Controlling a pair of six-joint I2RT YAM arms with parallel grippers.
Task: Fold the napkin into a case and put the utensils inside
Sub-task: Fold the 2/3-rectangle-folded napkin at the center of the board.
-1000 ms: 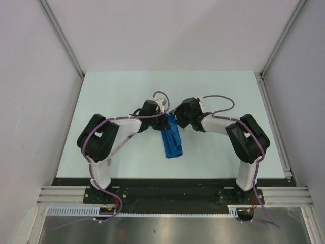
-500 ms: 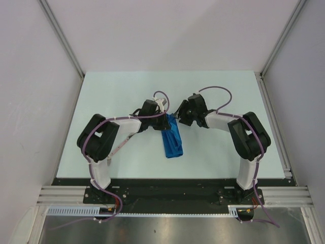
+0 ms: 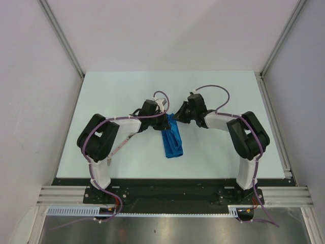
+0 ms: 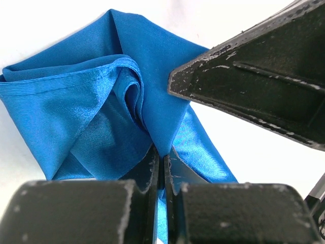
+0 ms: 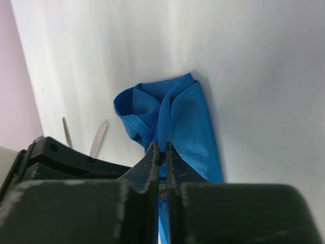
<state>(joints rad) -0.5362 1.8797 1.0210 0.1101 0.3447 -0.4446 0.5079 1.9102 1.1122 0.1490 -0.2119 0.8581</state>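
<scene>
Item 1, napkin (image 3: 172, 141): royal-blue cloth folded to a narrow oblong, lying on the pale table (image 3: 111, 96) between the 2 arms, its far end bunched into loose, rumpled folds. Item 2, left gripper (image 4: 162, 165) and right gripper (image 5: 161, 155): both at that far end, close beside each other, each with its 2 fingers pressed together on a raised pleat of the cloth. Item 3, 2 utensils (image 5: 98, 138): slim metal pieces on the table, seen past the left gripper in the right wrist view, apart from the napkin.
</scene>
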